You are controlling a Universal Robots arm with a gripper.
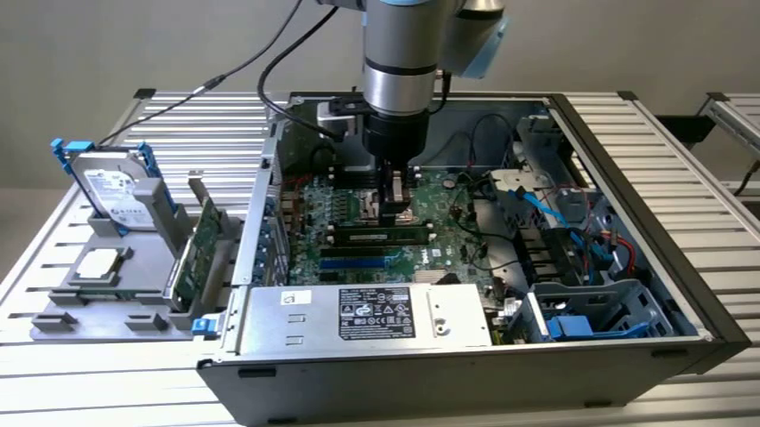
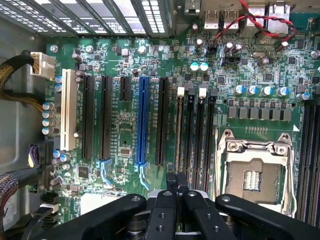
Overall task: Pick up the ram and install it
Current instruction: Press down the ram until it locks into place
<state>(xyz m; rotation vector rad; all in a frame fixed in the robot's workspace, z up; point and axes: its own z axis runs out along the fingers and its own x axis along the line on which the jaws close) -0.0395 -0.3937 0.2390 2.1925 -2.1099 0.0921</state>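
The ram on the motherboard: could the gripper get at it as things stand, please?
Probably yes: the shut gripper hangs right by the ram in the open case, nothing visible between them.

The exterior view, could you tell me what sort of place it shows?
Probably a lab test bench for computer assembly: an open PC case lies on a slatted aluminium table, a grey fixture beside it holds a hard drive, and a robot arm reaches over the motherboard.
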